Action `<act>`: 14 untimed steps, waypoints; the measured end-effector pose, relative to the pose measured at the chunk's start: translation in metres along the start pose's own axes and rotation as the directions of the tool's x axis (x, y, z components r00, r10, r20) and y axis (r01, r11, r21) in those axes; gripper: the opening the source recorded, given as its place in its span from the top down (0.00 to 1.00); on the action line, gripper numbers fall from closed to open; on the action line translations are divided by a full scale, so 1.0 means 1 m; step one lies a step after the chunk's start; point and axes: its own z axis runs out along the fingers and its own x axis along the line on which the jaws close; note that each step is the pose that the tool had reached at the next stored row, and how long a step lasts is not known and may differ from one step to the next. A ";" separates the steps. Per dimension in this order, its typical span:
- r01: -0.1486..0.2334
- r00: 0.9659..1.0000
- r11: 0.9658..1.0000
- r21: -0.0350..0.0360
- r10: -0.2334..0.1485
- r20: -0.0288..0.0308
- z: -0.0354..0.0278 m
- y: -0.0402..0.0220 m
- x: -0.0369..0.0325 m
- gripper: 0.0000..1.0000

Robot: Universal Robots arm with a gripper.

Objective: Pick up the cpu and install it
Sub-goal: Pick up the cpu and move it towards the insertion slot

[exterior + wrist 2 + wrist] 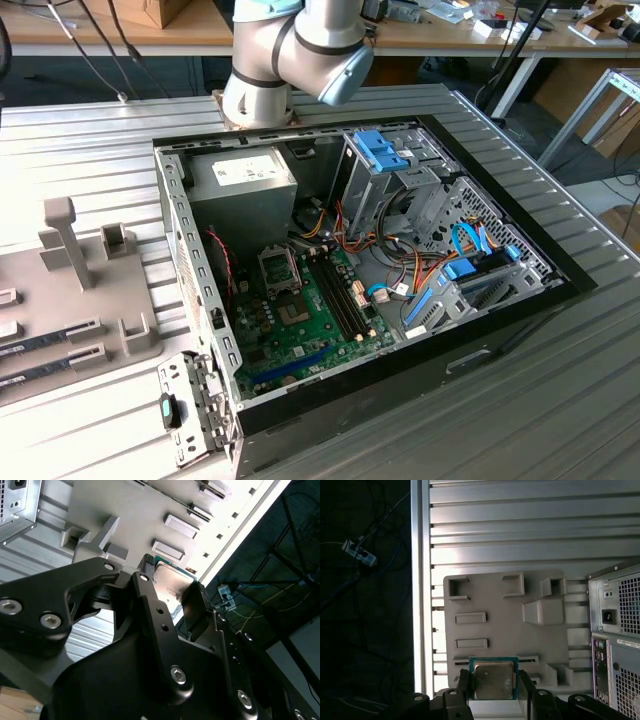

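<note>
At the exterior view's left, a grey fixture plate (60,300) lies on the ribbed table (560,400). Right of it, mid-frame, stands the open computer case (185,250) with its green motherboard (300,335). The arm (290,50) is at the top edge. In the first wrist view the gripper (493,686) is clamped on the cpu (492,677) (silver top, green rim), held over the plate. In the second wrist view the chip sits between the black fingers (145,592).

The arm (298,50) points its gripper (493,692) downward, fingers (526,695) pinching the cpu (493,679) by opposite edges.
</note>
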 end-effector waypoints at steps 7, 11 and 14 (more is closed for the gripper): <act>0.000 1.000 1.000 0.001 0.000 0.000 -0.0006 0.0007 -0.0164 0.53; 0.000 1.000 1.000 0.001 0.000 0.000 -0.0009 0.0010 -0.0255 0.53; 0.000 1.000 1.000 0.001 0.000 0.000 -0.0011 0.0013 -0.0317 0.53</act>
